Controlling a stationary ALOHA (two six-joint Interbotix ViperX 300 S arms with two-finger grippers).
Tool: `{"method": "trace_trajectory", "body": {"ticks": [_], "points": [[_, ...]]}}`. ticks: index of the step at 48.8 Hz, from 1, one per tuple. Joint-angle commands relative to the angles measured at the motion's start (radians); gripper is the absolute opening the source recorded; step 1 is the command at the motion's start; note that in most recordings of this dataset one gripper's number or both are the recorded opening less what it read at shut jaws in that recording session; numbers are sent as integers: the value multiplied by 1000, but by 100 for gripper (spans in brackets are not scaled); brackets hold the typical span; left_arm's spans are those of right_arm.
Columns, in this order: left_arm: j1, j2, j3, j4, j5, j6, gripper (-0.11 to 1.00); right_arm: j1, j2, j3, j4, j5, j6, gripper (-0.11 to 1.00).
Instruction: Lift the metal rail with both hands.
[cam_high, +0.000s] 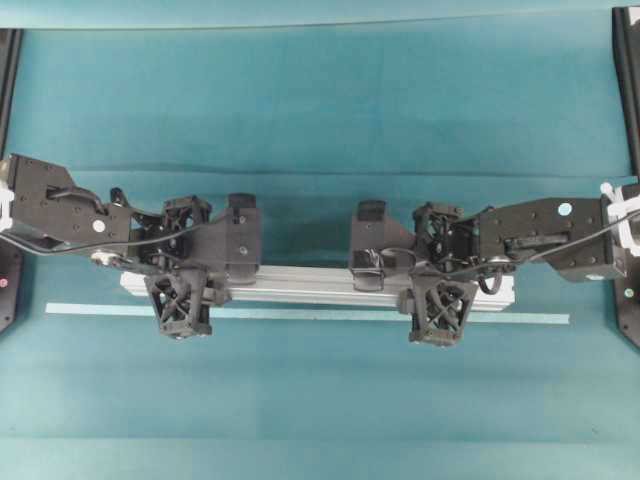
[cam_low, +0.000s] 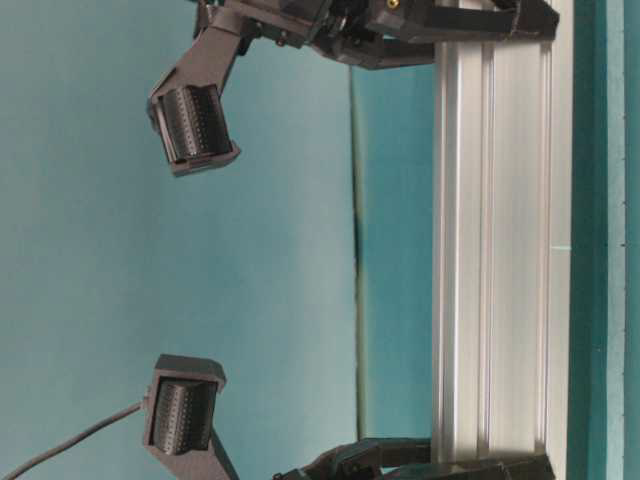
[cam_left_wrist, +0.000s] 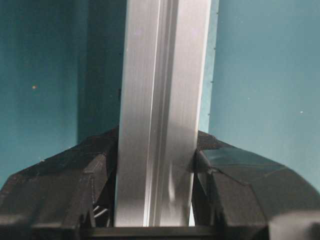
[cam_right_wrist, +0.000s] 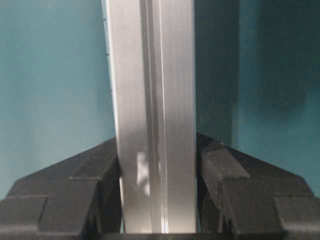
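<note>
The metal rail (cam_high: 310, 284) is a long silver grooved bar lying left to right across the teal cloth. My left gripper (cam_high: 185, 282) is shut on it near its left end, one lattice finger (cam_high: 180, 305) in front of the bar. Near the right end my right gripper (cam_high: 440, 284) is shut on it the same way. In the left wrist view the rail (cam_left_wrist: 165, 100) fills the gap of the left gripper (cam_left_wrist: 155, 170), both pads touching its sides. The right wrist view shows the rail (cam_right_wrist: 155, 100) clamped likewise by the right gripper (cam_right_wrist: 157, 170). A dark shadow runs beside the bar in both wrist views.
A thin pale-blue tape strip (cam_high: 300, 314) lies on the cloth just in front of the rail, running past both its ends. Black frame posts stand at the right edge (cam_high: 625, 90) and the left edge (cam_high: 8, 70). A cloth fold (cam_high: 300, 170) crosses behind the arms.
</note>
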Motion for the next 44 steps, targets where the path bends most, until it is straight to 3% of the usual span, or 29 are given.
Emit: {"method": "trace_trajectory", "body": {"ticks": [1, 44], "points": [[6, -9, -6, 0, -3, -14, 36, 14, 5, 11, 6, -3, 2, 39], [-17, 31, 9, 0, -69, -67, 36, 9, 44, 18, 6, -55, -2, 39]]}}
